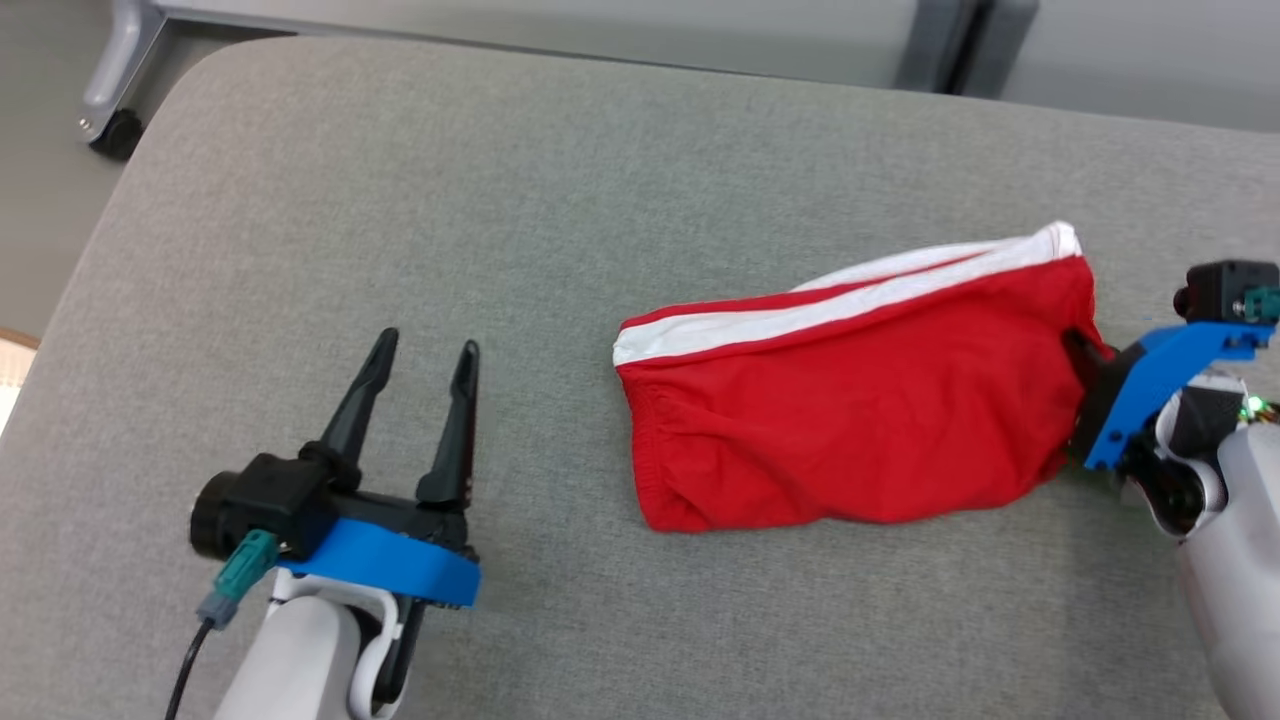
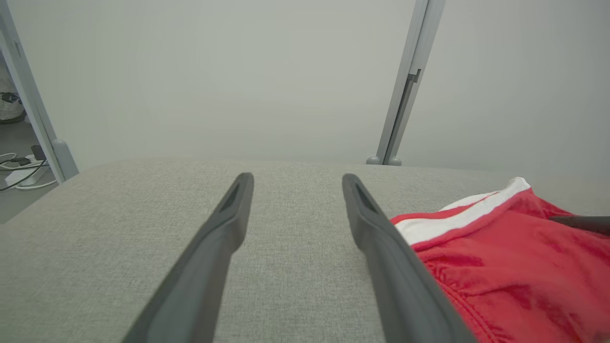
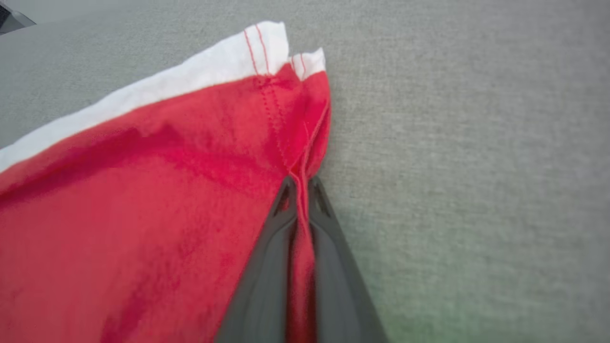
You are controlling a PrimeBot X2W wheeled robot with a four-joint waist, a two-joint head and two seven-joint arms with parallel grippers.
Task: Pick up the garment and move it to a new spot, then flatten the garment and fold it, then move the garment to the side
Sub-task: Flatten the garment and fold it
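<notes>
Right gripper point(image 3: 299, 183) jaws pinch one edge of the red garment point(image 1: 850, 420), while left gripper point(image 1: 428, 342) jaws gape wide.

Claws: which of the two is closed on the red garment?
The right claw: its fingers pinch the side seam of the garment. The left claw stands open, apart from it.

From the head, the tips of the right gripper point(image 3: 300, 183) are buried in the side seam of the garment point(image 1: 850, 400). The right wrist view cuts the garment off at left and bottom. In the left wrist view, a finger point(image 2: 381, 238) of the left gripper point(image 2: 295, 181) covers its white-banded corner.
</notes>
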